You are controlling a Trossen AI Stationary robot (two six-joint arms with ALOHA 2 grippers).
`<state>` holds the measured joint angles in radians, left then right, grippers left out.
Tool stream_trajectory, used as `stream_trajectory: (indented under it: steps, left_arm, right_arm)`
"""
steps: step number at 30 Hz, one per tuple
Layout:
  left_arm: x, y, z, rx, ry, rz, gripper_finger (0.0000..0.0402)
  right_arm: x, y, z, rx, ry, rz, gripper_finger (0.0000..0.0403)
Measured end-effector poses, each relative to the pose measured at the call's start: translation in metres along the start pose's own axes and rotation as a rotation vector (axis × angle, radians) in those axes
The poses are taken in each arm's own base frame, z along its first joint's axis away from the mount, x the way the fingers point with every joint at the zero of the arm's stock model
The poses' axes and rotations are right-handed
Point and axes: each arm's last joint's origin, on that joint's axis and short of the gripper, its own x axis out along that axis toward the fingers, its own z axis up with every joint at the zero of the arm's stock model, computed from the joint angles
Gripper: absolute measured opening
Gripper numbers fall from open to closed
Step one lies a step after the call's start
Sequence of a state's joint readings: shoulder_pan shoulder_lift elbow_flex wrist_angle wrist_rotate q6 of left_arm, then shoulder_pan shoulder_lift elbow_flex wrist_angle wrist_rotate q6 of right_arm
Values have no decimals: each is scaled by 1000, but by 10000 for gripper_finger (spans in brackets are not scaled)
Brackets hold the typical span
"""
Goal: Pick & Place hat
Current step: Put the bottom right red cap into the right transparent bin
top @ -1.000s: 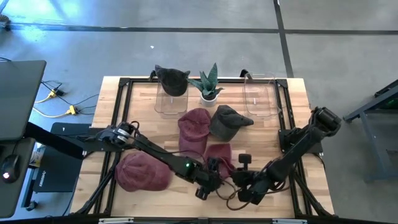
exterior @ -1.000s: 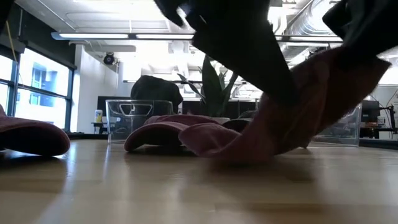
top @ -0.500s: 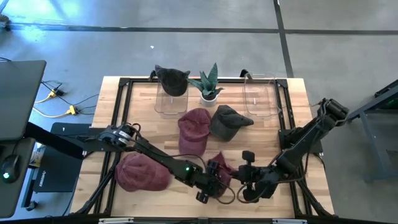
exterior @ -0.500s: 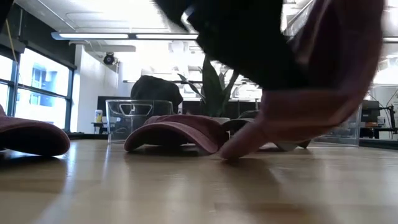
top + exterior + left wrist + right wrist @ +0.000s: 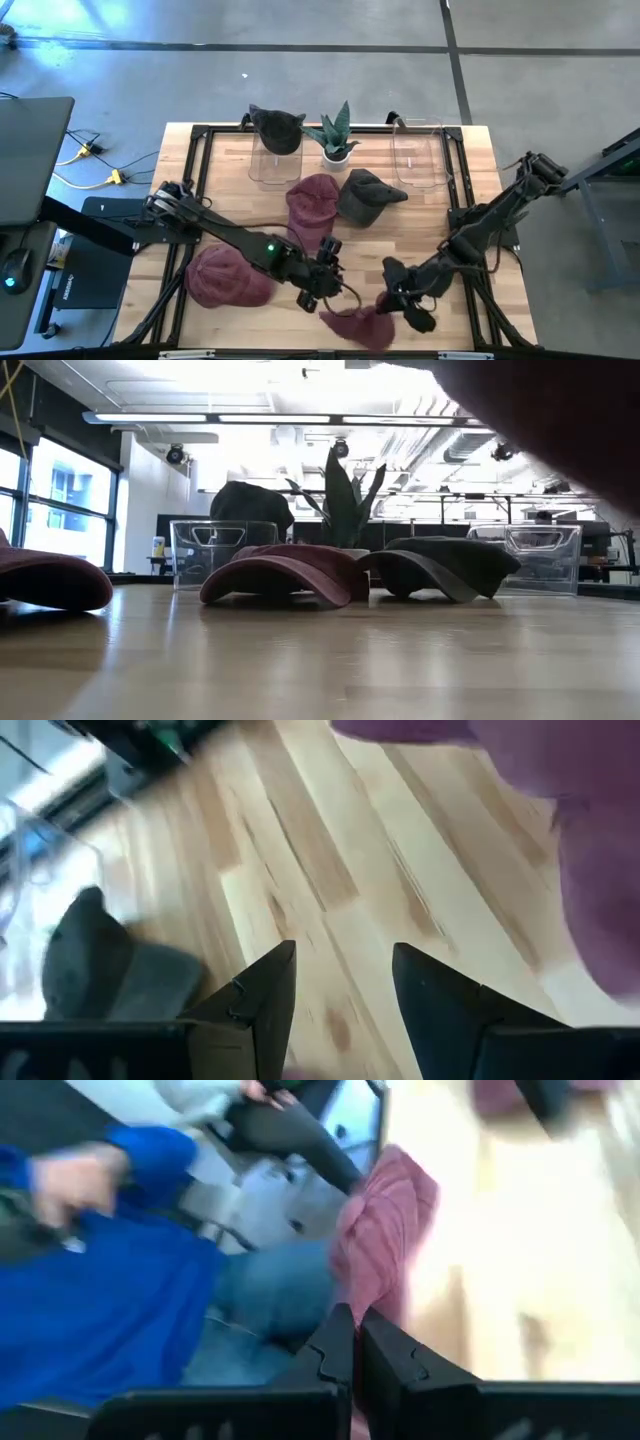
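Maroon fabric: the held hat [image 5: 362,326] hangs from the right gripper [image 5: 397,303] at the table's [image 5: 440,228] front edge, right of centre, and it stays just inside that edge. In the right wrist view the two fingers [image 5: 345,1350] press together on a fold of the red cloth [image 5: 385,1240], so the pincer is clamped tight on the hat. Beyond the cloth that view shows a person in a blue top [image 5: 110,1310], apart from the table.

Left gripper [image 5: 318,290] sits just beside the held hat, toward the front edge and left of centre. Its fingers [image 5: 270,995] stand apart with bare wood between them; a narrow-to-middling gap, nothing gripped. Maroon cloth [image 5: 590,860] fills one side of that wrist view, close to the fingers; contact cannot be judged.

Other items on the table:
- second maroon hat [image 5: 228,277] near the front-left corner, flat on the wood.
- third maroon hat [image 5: 313,203] at mid-table, touching a dark grey hat [image 5: 366,196] on its right.
- black hat [image 5: 275,128] resting on a clear container [image 5: 270,165] along the back edge.
- potted plant [image 5: 334,133] at the back edge, centre.
- empty-looking clear bin [image 5: 420,155] toward the back-right corner.

Low view: the third maroon hat [image 5: 285,572] and the grey hat [image 5: 445,565] lie side by side in front of the plant [image 5: 345,495]; dark cloth blocks the upper right corner.
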<state>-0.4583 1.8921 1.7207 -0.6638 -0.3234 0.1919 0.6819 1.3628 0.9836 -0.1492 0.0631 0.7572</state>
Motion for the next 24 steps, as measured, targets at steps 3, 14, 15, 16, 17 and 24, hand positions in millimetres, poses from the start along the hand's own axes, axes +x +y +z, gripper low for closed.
stream_trajectory:
  steps: [3,14,15,16,17,24]
  left_arm:
    - [-3,-1,-1,14,4,-55,161]
    - [47,-13,-44,-31,-132,-295,161]
    - [50,-12,-49,-55,-160,-301,161]
    - [53,-10,-52,-88,-206,-292,161]
    - [57,-7,-55,-121,-248,-277,161]
    - [68,9,-65,-290,-354,-276,161]
  right_arm:
    - [8,-33,-11,80,66,-67,1]
    - [1,-123,-67,325,76,17,10]
    - [-1,-125,-69,315,57,43,14]
    - [-4,-125,-71,298,33,66,18]
    - [-6,-126,-72,284,4,83,23]
    - [-11,-128,-66,183,-145,93,98]
